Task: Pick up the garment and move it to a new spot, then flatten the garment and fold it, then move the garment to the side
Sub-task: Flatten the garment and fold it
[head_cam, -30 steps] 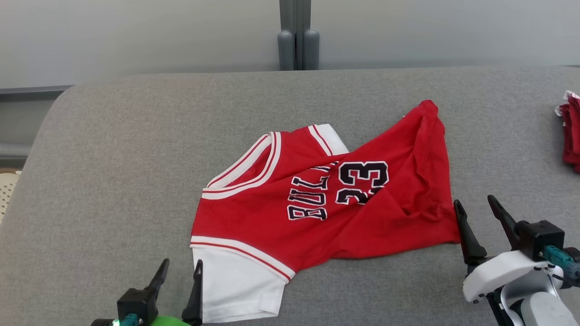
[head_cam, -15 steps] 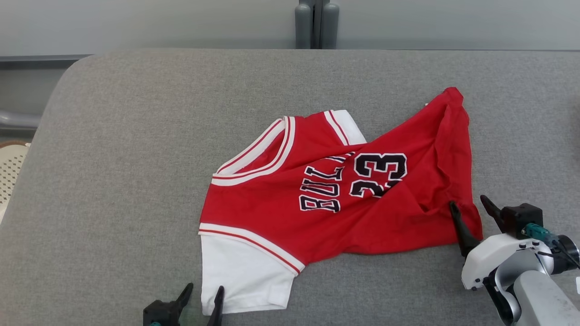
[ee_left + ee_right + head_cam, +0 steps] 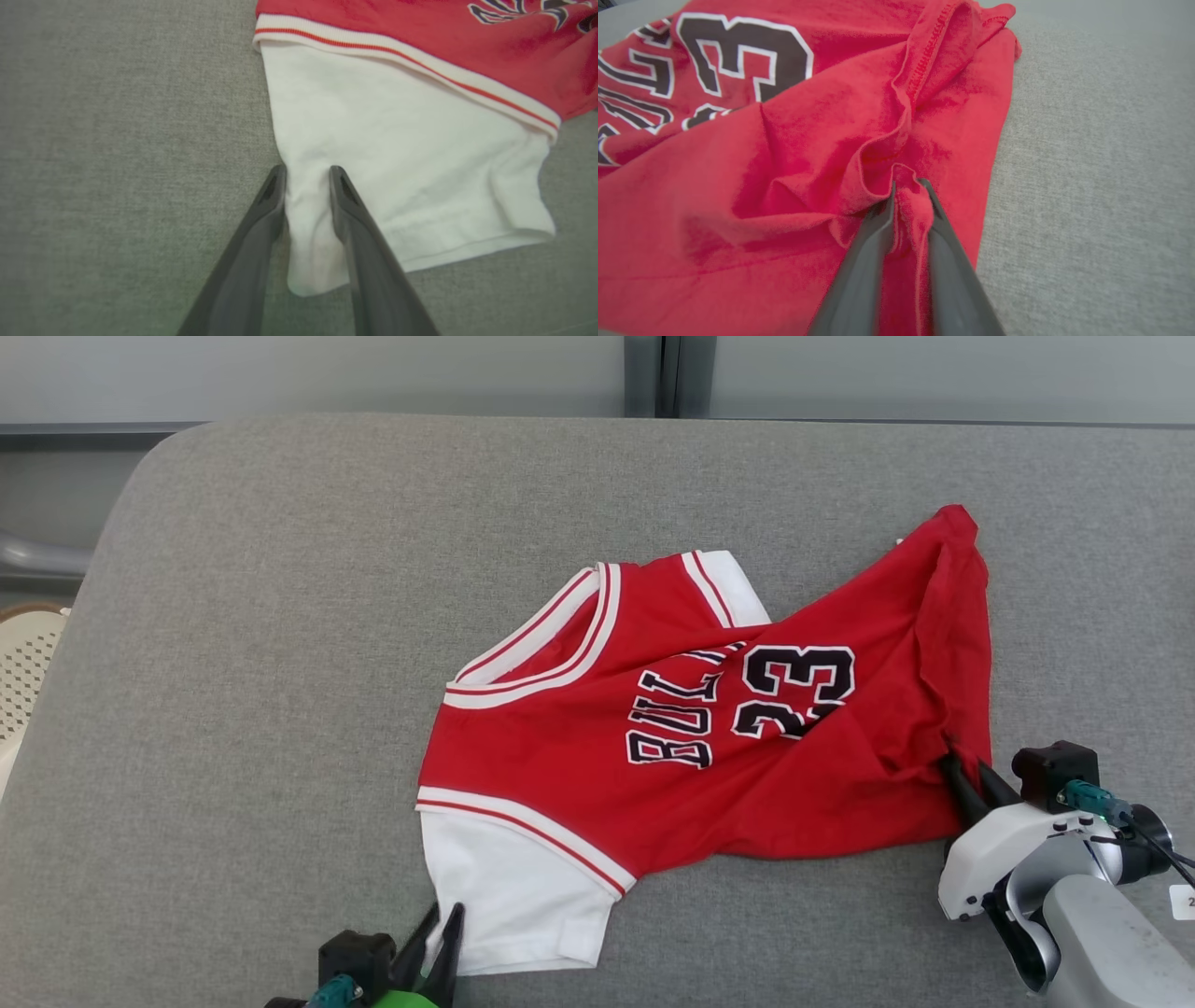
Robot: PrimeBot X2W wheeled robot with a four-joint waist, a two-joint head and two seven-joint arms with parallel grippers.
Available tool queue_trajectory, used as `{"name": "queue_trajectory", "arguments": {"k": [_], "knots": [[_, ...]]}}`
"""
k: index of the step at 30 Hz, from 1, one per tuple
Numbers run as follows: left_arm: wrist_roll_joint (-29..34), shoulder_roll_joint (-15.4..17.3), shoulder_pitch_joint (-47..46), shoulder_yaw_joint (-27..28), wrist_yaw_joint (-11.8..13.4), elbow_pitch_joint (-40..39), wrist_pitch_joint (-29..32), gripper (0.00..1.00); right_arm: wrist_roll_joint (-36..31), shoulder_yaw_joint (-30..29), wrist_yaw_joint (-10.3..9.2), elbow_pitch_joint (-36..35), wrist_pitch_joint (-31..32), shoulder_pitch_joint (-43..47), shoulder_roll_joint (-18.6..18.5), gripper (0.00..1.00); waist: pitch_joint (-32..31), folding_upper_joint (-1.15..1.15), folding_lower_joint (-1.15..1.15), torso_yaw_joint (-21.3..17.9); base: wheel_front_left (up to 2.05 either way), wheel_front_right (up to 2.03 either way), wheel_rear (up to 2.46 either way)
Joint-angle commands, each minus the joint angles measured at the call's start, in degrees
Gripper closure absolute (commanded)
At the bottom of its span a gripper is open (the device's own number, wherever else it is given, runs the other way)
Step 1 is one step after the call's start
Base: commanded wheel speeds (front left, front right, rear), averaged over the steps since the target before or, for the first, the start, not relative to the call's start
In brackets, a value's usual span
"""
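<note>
Left gripper (image 3: 444, 913), 8 o'clock of jersey (image 3: 672, 747): fingers pinched on the white sleeve (image 3: 504, 896) corner. Jersey lies crumpled mid grey pad (image 3: 280, 616), number side up. Right gripper (image 3: 966, 763), 3 o'clock: clenched on bunched red hem (image 3: 909, 205).

A grey fabric-covered surface (image 3: 280, 616) spreads across the middle, with a dark vertical post (image 3: 659, 373) at twelve o'clock and a pale perforated object (image 3: 23, 663) at nine o'clock.

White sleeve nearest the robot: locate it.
Lower centre of head view: the white sleeve lies on the grey cushion, pinched by the left end effector.
</note>
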Motion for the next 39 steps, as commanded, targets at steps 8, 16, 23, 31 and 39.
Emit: {"name": "queue_trajectory", "arguments": {"k": [8, 16, 23, 31, 39], "knots": [[-5.5, -0.7, -0.2, -1.9, -0.3, -2.2, -1.2, 1.0, 2.7, -0.3, -0.09, -4.0, -3.0, 3.0, -0.8, 1.0, -1.8, 0.0, 0.0, -0.7, 0.0, 0.0, 0.0], [-10.5, 1.9, -4.0, 0.0, -0.2, -11.4, -0.3, 1.0, 6.7, -2.5, -0.09, -14.2, -2.7, 3.0, -0.9, 1.0, -1.9, 0.0, 0.0, -3.0, 0.0, 0.0, 0.0], [-14.1, 5.7, -17.9, 0.5, -0.2, -18.4, 6.3, 1.0, 11.3, -3.9, -0.08, -19.2, 2.9, -7.6, -1.9, 1.0, 2.2, 0.0, 0.0, -4.6, 0.0, 0.0, 0.0], [-18.5, 9.5, -47.6, 2.4, -0.2, -11.0, 13.7, 1.0, 17.3, -7.6, -0.06, -9.7, 9.2, -34.5, -0.8, 1.0, 11.6, 0.0, 0.0, -6.4, 0.0, 0.0, 0.0], [-18.8, 9.2, -78.0, 0.6, -0.2, 3.8, 11.9, 1.0, 14.5, -10.4, -0.06, 5.1, 7.8, -61.4, -1.2, 1.0, 16.9, 0.0, 0.0, -8.0, 0.0, 0.0, 0.0]]}}
